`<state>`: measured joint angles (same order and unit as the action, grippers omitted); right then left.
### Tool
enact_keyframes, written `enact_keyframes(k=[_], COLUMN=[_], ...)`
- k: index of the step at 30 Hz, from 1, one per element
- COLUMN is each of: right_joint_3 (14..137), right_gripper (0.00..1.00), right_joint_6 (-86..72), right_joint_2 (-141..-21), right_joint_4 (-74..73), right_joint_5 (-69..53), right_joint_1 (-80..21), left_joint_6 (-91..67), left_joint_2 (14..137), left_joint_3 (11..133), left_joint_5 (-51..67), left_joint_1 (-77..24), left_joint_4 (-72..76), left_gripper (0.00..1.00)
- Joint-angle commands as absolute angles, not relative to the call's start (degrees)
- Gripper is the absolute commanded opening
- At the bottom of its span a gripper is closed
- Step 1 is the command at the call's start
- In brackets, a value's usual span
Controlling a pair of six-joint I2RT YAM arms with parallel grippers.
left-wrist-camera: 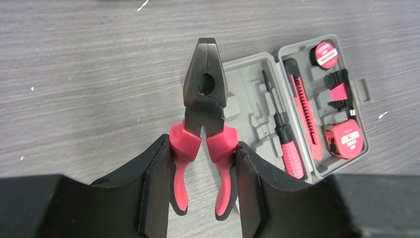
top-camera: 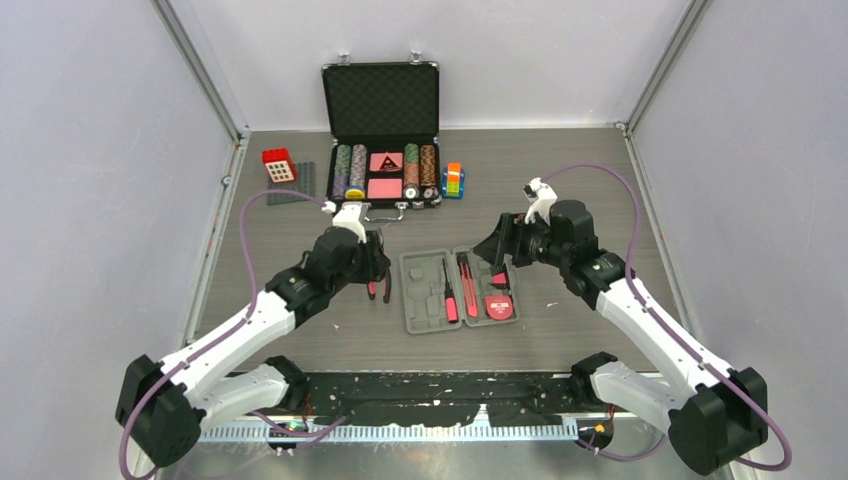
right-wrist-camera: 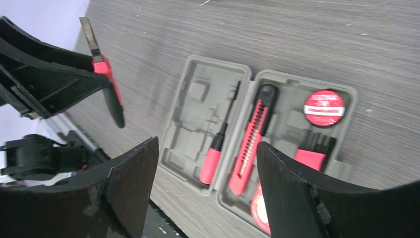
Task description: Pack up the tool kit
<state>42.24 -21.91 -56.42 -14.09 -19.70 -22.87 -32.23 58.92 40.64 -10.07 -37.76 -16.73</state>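
The grey tool kit case (top-camera: 425, 290) lies open at the table's middle. It holds a screwdriver (left-wrist-camera: 286, 141), a red knife (left-wrist-camera: 305, 119), a tape measure (left-wrist-camera: 344, 140), a round red disc (left-wrist-camera: 325, 54) and black hex keys (left-wrist-camera: 339, 89). Its left half (left-wrist-camera: 247, 99) has bare moulded slots. My left gripper (left-wrist-camera: 203, 153) is shut on the red handles of the pliers (left-wrist-camera: 204, 94), just left of the case, head pointing away. My right gripper (right-wrist-camera: 208, 163) is open and empty above the case's right half (right-wrist-camera: 289, 106). The held pliers also show in the right wrist view (right-wrist-camera: 106, 79).
A larger black case with poker chips (top-camera: 382, 130) stands open at the back centre. A red block toy (top-camera: 279, 165) and a dark baseplate (top-camera: 292, 186) sit at the back left. A small coloured toy (top-camera: 453, 180) sits right of the chip case.
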Motion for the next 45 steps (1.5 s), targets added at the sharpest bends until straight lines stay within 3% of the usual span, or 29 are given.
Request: enact_keyframes(k=[1,9,19,31,41,45], right_joint_3=[44.46,47.42,43.22,46.17,48.59,49.45], right_gripper=[0.77,0.76,0.76,0.74,0.63,0.49], right_joint_6=[-31.57,-32.67,-6.68,2.76,4.79,5.37], right_joint_2=[-59.23,-67.79,-67.81,-76.4,-83.86,-85.87], right_joint_4=[-3.06,7.28,23.15,30.12,32.64,33.06], right_joint_5=[-26.96,-23.27,-9.0,-5.39,-1.56,1.33], right_joint_1=[-25.41,-37.43,-48.12,-54.38,-56.6,-56.85], left_joint_6=[-29.18,-32.32,-42.09,-45.78,-46.29,-46.52], left_joint_2=[52.56,48.26,47.88,47.2,46.74,45.96], left_joint_3=[36.85,32.29,38.07,38.74,38.03,37.13], left_joint_5=[-10.2,-6.69,-7.59,-7.23,-6.92,-6.87], left_joint_1=[-37.78,-37.74,-37.85,-38.02,-39.19,-39.61], left_joint_4=[4.69,19.58,8.26,7.57,9.89,11.27], left_gripper=[0.0,0.0,0.0,0.0,0.0,0.0])
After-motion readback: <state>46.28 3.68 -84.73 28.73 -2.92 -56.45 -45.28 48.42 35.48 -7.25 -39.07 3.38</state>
